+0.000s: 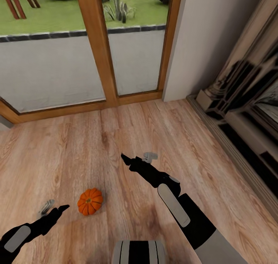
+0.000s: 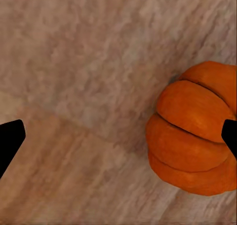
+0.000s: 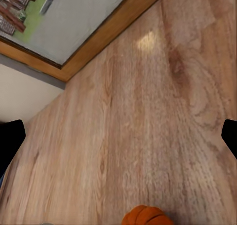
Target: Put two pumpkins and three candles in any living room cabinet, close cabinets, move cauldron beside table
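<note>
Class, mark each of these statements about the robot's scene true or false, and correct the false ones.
1. An orange pumpkin lies on the wooden floor. True.
2. The left pincer is shut on the pumpkin. False: it is open, with the pumpkin on the floor beside it, not gripped.
3. The right pincer holds a candle. False: it is open and holds nothing.
4. A wooden-framed glass door looks out on grass. True.
5. The pumpkin sits nearer the left pincer than the right one. True.
</note>
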